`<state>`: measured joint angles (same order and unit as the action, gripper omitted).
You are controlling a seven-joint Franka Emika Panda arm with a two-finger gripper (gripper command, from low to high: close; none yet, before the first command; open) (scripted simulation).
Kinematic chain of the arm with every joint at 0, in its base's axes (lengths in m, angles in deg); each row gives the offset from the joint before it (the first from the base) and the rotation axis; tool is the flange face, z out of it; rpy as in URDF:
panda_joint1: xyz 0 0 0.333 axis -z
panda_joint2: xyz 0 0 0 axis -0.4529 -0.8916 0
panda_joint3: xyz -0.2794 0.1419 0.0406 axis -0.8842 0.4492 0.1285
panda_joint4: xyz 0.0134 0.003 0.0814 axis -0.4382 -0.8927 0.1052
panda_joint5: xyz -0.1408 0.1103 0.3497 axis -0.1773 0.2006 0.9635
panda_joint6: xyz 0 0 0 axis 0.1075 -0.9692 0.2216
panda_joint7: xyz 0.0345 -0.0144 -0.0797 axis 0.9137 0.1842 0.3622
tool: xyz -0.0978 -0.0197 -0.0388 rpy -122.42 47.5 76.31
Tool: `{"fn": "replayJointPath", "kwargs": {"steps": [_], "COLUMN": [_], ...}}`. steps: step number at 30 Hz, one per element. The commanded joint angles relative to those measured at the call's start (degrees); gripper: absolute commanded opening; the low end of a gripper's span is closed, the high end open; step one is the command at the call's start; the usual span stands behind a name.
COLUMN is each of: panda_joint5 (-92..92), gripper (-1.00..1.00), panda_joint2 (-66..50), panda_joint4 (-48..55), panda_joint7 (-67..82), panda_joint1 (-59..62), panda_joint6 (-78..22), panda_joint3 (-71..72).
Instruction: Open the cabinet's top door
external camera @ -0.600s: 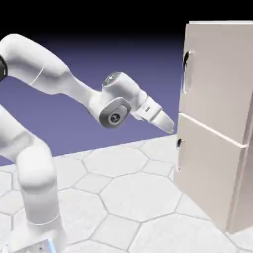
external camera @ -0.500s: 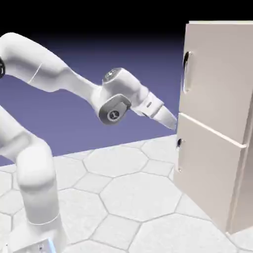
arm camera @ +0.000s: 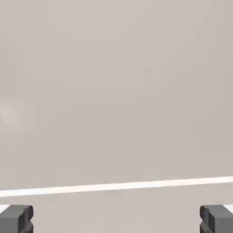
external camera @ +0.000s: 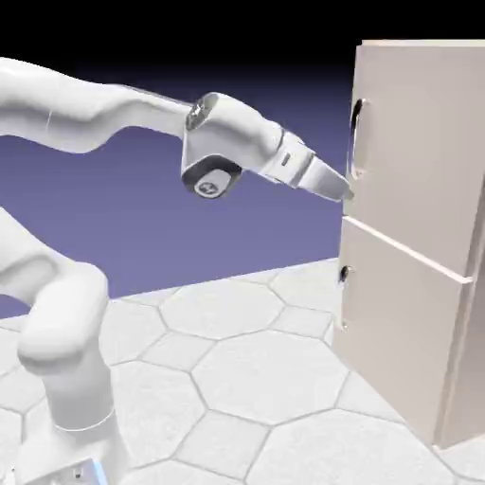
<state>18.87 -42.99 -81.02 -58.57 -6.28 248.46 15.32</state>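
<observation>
The beige cabinet (external camera: 417,237) stands at the exterior view's right, both doors shut. Its top door (external camera: 422,142) carries a long curved dark handle (external camera: 356,137) near its left edge. The lower door (external camera: 398,322) has a short dark handle (external camera: 343,275). My gripper (external camera: 343,192) sits right at the top door's face, just below its handle and above the seam between the doors. In the hand view the beige door panel (arm camera: 116,91) fills the picture, with the pale seam line (arm camera: 116,186) low down. Both grey fingertips (arm camera: 16,218) stand far apart, open, with nothing between them.
The floor (external camera: 237,369) has a pale hexagon pattern and lies well below the arm. The white arm (external camera: 114,118) reaches across from the exterior view's left.
The arm has risen and stretched to the right. The gripper moved from beside the seam between the doors up to just under the top door's handle, close to the panel.
</observation>
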Motion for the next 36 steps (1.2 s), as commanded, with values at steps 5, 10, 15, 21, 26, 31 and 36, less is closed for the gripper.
{"fn": "replayJointPath", "kwargs": {"steps": [5, 10, 15, 21, 26, 31, 36], "panda_joint5": [12.46, 24.93, 37.39, 52.34, 64.8, 77.26, 89.72], "gripper": [0.0, 0.0, 0.0, 0.0, 0.0, 0.0, 0.0], "panda_joint2": [1.68, 3.37, 5.05, 7.07, 8.75, 10.43, 12.12], "panda_joint4": [2.84, 5.67, 8.51, 11.91, 14.74, 17.58, 20.41], "panda_joint7": [8.54, 17.09, 25.63, 35.88, 44.42, 52.97, 61.51], "panda_joint1": [5.16, 10.31, 15.47, 21.65, 26.81, 31.97, 37.12], "panda_joint6": [-0.63, -1.26, -1.89, -2.64, -3.27, -3.9, -4.52], "panda_joint3": [5.17, 10.35, 15.52, 21.73, 26.9, 32.08, 37.25]}}
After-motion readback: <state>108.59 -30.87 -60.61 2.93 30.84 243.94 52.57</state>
